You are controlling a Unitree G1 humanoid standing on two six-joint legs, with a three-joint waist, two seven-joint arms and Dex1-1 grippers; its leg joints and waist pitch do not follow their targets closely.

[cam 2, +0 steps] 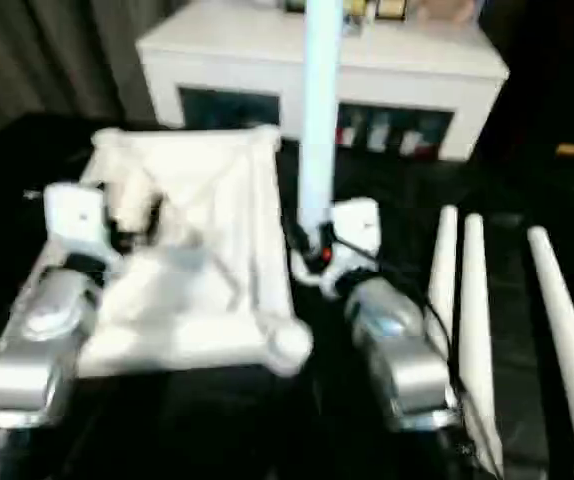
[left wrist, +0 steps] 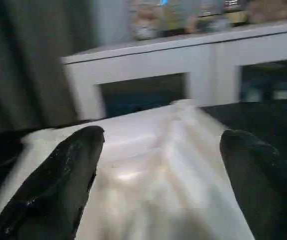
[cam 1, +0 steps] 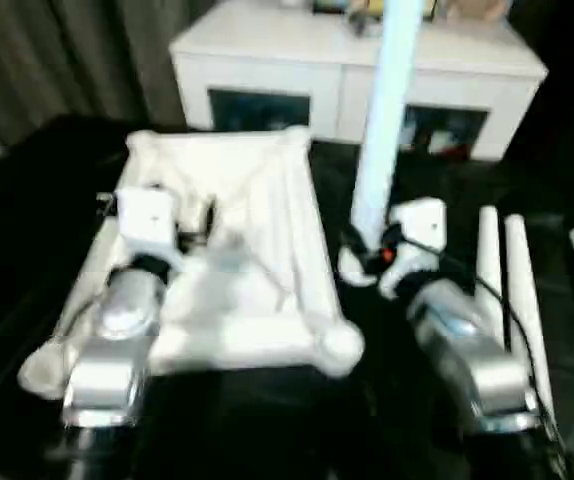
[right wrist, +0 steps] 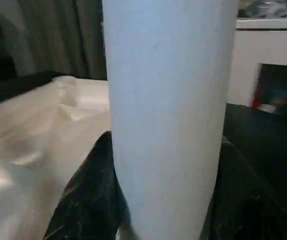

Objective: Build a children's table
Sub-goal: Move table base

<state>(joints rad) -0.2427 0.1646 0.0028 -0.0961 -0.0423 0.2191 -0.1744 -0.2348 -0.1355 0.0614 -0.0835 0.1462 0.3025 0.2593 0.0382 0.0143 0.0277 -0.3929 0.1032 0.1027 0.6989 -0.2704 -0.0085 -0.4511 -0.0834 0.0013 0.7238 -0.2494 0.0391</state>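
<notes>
**Desk:** What sits nearest the camera?

**Photographer:** Two silver forearms over a black work surface (cam 1: pixel 27 220). The landmark is the white plastic rectangular tabletop (cam 1: pixel 257 250), lying ribbed underside up with round sockets at its corners. The left gripper (left wrist: pixel 158 165) hangs above the tabletop's near half, its two black fingers (left wrist: pixel 58 180) spread wide with nothing between them.

**Desk:** And the right?

**Photographer:** The right gripper (cam 1: pixel 362 262) is just beside the tabletop's right edge, its fingers closed around the lower end of a long white tapered tube leg (cam 1: pixel 382 130). That leg stands nearly upright, rising past the tabletop's far right corner.

**Desk:** The other legs?

**Photographer:** Three more white tube legs (cam 2: pixel 467 320) lie flat on the black surface, well to the right of the tabletop, beyond the right forearm.

**Desk:** Background?

**Photographer:** Past the tabletop's far edge stands a white cabinet with glass-fronted shelves (cam 1: pixel 347 80). Grey curtains (cam 1: pixel 57 50) hang to the tabletop's far left.
</notes>
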